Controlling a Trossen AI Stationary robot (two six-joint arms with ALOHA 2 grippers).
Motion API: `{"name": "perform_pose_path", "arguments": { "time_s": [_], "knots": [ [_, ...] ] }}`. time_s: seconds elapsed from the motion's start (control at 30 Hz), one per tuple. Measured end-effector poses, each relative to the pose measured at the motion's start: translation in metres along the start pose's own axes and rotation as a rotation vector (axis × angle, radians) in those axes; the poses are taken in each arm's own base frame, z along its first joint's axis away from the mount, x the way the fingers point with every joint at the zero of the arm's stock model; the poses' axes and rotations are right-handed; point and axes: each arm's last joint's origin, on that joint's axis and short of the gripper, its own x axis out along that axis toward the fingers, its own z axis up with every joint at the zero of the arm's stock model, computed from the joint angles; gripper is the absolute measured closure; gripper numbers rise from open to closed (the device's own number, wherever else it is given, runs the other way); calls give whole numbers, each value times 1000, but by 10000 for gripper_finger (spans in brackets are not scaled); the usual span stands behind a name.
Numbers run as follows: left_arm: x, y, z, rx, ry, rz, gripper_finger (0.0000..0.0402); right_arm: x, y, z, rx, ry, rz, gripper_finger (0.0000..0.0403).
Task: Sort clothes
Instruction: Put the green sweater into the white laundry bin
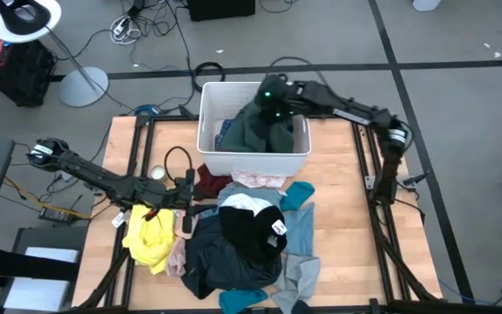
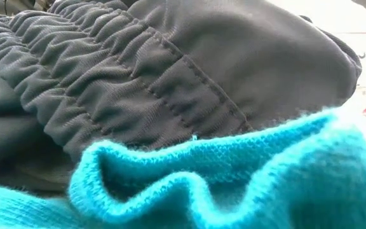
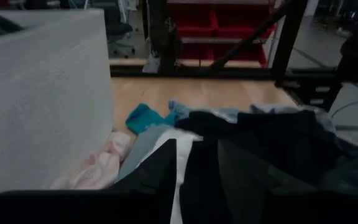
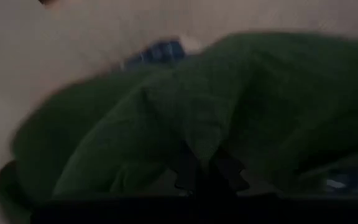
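Right gripper (image 1: 273, 112) over the white bin (image 1: 209, 131) at upper centre of the high view, pinched on the dark green garment (image 1: 264, 129) that drapes down into the bin beside a scrap of blue plaid (image 4: 157, 51). Left gripper (image 1: 186, 208) low at left of centre, against the black garment (image 1: 251, 228) on the pile, fingers part open. Around it on the wooden table (image 1: 347, 209): yellow garment (image 1: 149, 237) at lower left, maroon piece (image 1: 213, 180) and pink piece (image 1: 255, 180) just below the bin, teal piece (image 1: 298, 195) right of centre, grey-blue fabric (image 1: 301, 253) toward the bottom.
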Motion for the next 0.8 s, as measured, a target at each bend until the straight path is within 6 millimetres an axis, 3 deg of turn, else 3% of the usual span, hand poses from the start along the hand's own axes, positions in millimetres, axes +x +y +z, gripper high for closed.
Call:
{"name": "perform_pose_path", "arguments": {
  "time_s": [0.23,0.43,0.63,0.8],
  "knots": [
    [0,0,-4,1,42,3,278,72,-22,-8,8,207,38,380],
    [0,1,-6,19,62,3,278,112,-45,-24,32,400,-5,332],
    [0,1,-6,35,61,2,278,121,-55,-35,32,515,-28,258],
    [0,1,-6,47,62,2,278,102,-55,-32,16,502,-23,211]
  ]
}}
